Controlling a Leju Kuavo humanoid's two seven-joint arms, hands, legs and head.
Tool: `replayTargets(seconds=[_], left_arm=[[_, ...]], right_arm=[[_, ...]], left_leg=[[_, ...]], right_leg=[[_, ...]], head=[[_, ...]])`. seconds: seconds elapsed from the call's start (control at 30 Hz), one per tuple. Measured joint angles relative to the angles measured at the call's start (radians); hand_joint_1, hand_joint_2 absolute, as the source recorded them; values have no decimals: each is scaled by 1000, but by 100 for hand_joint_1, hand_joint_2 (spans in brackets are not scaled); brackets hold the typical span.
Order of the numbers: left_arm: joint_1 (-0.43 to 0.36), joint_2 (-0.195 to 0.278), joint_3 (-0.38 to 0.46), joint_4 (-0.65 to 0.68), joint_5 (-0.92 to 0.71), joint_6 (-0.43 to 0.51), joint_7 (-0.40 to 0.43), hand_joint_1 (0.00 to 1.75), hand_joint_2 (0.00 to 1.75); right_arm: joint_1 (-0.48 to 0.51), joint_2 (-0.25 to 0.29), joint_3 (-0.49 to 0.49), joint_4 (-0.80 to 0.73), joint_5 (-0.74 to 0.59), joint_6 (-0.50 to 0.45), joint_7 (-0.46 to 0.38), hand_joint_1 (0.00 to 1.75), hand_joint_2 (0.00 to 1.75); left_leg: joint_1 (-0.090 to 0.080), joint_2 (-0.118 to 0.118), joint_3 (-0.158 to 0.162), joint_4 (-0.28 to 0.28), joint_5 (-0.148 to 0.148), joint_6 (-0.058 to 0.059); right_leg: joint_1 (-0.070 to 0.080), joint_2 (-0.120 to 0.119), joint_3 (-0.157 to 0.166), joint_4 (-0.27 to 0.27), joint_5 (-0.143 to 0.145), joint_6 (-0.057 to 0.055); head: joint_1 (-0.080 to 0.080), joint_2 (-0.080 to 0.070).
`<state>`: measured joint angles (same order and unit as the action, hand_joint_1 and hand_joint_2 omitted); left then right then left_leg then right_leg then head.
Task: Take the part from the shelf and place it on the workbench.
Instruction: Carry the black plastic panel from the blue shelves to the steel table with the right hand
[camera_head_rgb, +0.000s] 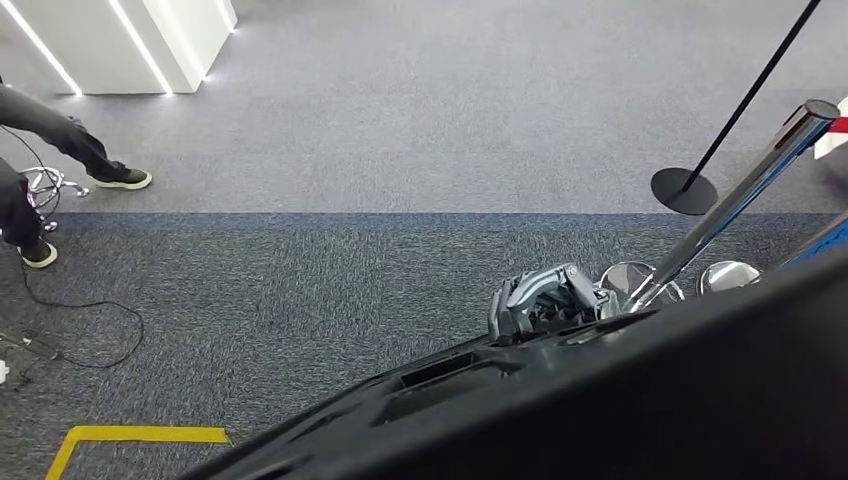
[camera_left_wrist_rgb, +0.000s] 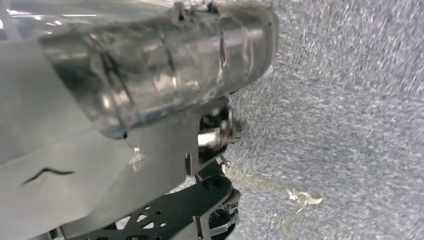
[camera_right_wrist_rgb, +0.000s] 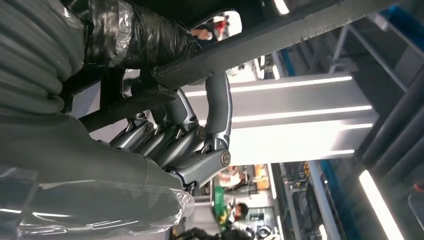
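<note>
Currently, lower left: yellow floor tape (camera_head_rgb: 135, 435). Lower centre to right: large black part (camera_head_rgb: 620, 400), carried. Right hand (camera_head_rgb: 540, 300), fingers curled over its edge. Left hand (camera_left_wrist_rgb: 160, 75): state unclear. We should keep it level, avoiding the stanchion (camera_head_rgb: 745, 185) at right.

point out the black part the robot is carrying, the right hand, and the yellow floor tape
black part (camera_head_rgb: 620, 400), head view, on its broad top face.
right hand (camera_head_rgb: 540, 300), head view, on its grey knuckles.
yellow floor tape (camera_head_rgb: 140, 434), head view, on the long strip.

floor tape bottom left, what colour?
Yellow. The tape marks a corner on the grey carpet, clearest in the head view.
</note>
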<state>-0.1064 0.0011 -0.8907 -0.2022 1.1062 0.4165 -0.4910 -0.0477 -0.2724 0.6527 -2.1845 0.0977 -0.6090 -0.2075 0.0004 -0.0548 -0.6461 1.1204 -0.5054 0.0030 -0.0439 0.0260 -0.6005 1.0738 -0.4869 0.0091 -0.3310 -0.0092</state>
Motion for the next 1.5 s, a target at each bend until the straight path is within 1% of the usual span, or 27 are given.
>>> replayTargets(seconds=[0.07, 0.1, 0.13, 0.17, 0.27, 0.33, 0.4, 0.43, 0.5, 0.57, 0.6, 0.63, 0.67, 0.73, 0.8, 0.87, 0.93, 1.0, 1.07, 1.13, 1.17, 1.2, 1.23, 1.3, 1.37, 1.43, 1.5], left_arm=[[-4, -1, 0, 0, 0, -1, 0, 0, 0], [-4, -1, 0, 0, 0, -1, 0, 0, 0], [-3, -1, 0, 0, 0, -2, 1, 0, 0], [-2, -1, 0, 0, 0, -2, 2, 0, 0], [-2, -1, 0, 0, 0, -1, 3, 0, 0], [-5, -1, 0, 0, -1, -1, 3, 0, 0], [-4, -1, 0, 0, -2, -1, 4, 0, 0], [-2, -1, 0, 0, -3, -1, 5, 0, 0], [0, -3, 0, 0, -2, 1, 8, 0, 0], [-3, -8, 0, 0, 1, 2, 8, 0, 0], [-4, -11, 0, 0, 3, 3, 6, 0, 0], [-4, -13, 0, 0, 6, 4, 4, 0, 0], [-3, -15, 0, -1, 9, 4, 0, 0, 0], [0, -17, 0, -1, 19, 2, -12, 0, 0], [-1, -20, 0, -1, 28, -3, -25, 0, 0], [-1, -21, 0, -2, 31, -9, -32, 0, 0], [2, -21, 0, -2, 33, -11, -32, 0, 0], [4, -20, 0, -2, 37, -11, -31, 0, 0], [0, -21, 0, -2, 41, -11, -28, 0, 0], [-4, -21, 0, -2, 42, -11, -22, 0, 0], [-4, -21, 0, -2, 41, -11, -19, 0, 0], [-4, -21, 0, -2, 40, -11, -17, 0, 0], [-5, -21, 0, -2, 39, -11, -15, 0, 0], [-8, -19, 0, -2, 36, -11, -15, 0, 0], [-13, -18, 0, -2, 35, -10, -14, 0, 0], [-14, -16, 0, -2, 29, -9, -12, 0, 0], [-13, -16, 0, -2, 20, -5, -10, 0, 0]], right_arm=[[0, 0, 0, 0, -2, 3, -2, 169, 175], [0, 0, 0, 0, -2, 6, -2, 169, 175], [-1, 0, 0, 1, -1, 8, -2, 169, 175], [-1, 0, 0, 1, 1, 10, -2, 169, 175], [-3, 0, 0, 2, 8, 12, -2, 169, 175], [-4, 0, 0, 3, 10, 13, -2, 169, 175], [-4, 0, 0, 5, 12, 14, -2, 169, 175], [-5, 0, 0, 6, 12, 14, -2, 169, 175], [-6, 0, 0, 8, 14, 14, -2, 169, 175], [-3, 0, 0, 9, 14, 15, -2, 169, 175], [-1, 0, 0, 10, 14, 15, -1, 169, 175], [0, -1, 0, 10, 14, 15, -1, 169, 175], [1, -1, 0, 11, 14, 15, -1, 169, 175], [2, -1, 0, 12, 14, 14, -1, 169, 175], [3, -1, 0, 12, 15, 10, 1, 169, 175], [10, -1, 0, 11, 20, 2, 3, 169, 175], [15, -2, 0, 8, 23, -10, 5, 169, 175], [19, -2, 0, 8, 15, -22, 2, 169, 175], [25, -2, 0, 8, 4, -31, -8, 169, 175], [28, -2, 0, 9, -1, -37, -17, 169, 175], [28, -2, 0, 9, -2, -40, -19, 169, 175], [28, -2, 0, 9, -3, -41, -20, 169, 175], [28, -2, 0, 9, -3, -41, -20, 169, 175], [28, -2, 0, 9, -3, -41, -20, 169, 175], [27, -1, 0, 9, -4, -42, -21, 169, 175], [27, -1, 0, 9, -9, -49, -22, 169, 175], [27, -1, 0, 9, -29, -58, -29, 169, 175]], left_leg=[[4, 37, -63, 116, -51, -10], [6, 43, -93, 166, -66, -13], [7, 46, -110, 189, -63, -13], [7, 48, -107, 175, -43, -11], [0, 75, -22, -5, 51, 7], [-10, 93, 13, -74, 66, 18], [-15, 81, 21, -88, 66, 29], [-12, 72, 29, -100, 69, 35], [-5, 54, 53, -127, 77, 42], [-3, 40, 62, -136, 78, 48], [-5, 32, 62, -134, 76, 51], [-5, 22, 62, -130, 73, 52], [-5, 11, 62, -125, 68, 52], [-2, -14, 61, -107, 56, 46], [-1, -37, 49, -79, 41, 34], [0, -56, 34, -64, 33, 22], [2, -67, 28, -64, 33, 16], [0, -35, 14, -32, 16, 8], [0, 21, -37, 69, -30, -2], [2, 43, -102, 179, -66, -7], [2, 47, -115, 194, -59, -6], [2, 50, -109, 173, -34, -2], [0, 57, -84, 119, 2, 5], [-13, 98, -23, -8, 54, 26], [-26, 122, 5, -65, 62, 40], [-27, 102, 12, -81, 64, 46], [-20, 81, 32, -110, 73, 51]], right_leg=[[2, -25, 6, -1, -5, -6], [4, -37, 8, -1, -8, -6], [4, -49, 10, -1, -11, -7], [5, -59, 14, -1, -14, -6], [9, -88, 32, -4, -25, -3], [12, -105, 44, -15, -28, 4], [14, -119, 58, -34, -26, 16], [13, -117, 65, -37, -27, 22], [15, -86, 55, -5, -49, 28], [18, -47, -6, 106, -98, 27], [20, -39, -43, 166, -118, 27], [20, -35, -70, 204, -122, 27], [20, -33, -80, 208, -108, 28], [14, -20, -51, 119, -38, 32], [7, 22, -13, 24, 0, 34], [7, 42, -4, 4, -6, 26], [9, 23, -1, 3, -6, 10], [6, 2, 7, -1, -8, -2], [7, -22, 14, -2, -13, -9], [10, -47, 17, -2, -18, -12], [11, -59, 20, -2, -22, -12], [12, -70, 25, -2, -25, -11], [14, -80, 32, -2, -30, -11], [18, -100, 45, -6, -37, -8], [20, -117, 54, -15, -41, -1], [23, -135, 65, -30, -41, 10], [24, -110, 70, -21, -54, 19]], head=[[-14, 0], [-14, 0], [-15, 0], [-15, 0], [-14, 0], [-16, 0], [-18, 0], [-16, 0], [-13, 0], [-9, 0], [-7, 0], [-4, 0], [-2, 0], [2, 0], [6, 0], [9, 0], [9, 0], [4, 0], [-1, 0], [-2, 0], [-3, 0], [-3, 0], [-3, 0], [-2, 0], [-2, 0], [-2, 0], [-1, 0]])
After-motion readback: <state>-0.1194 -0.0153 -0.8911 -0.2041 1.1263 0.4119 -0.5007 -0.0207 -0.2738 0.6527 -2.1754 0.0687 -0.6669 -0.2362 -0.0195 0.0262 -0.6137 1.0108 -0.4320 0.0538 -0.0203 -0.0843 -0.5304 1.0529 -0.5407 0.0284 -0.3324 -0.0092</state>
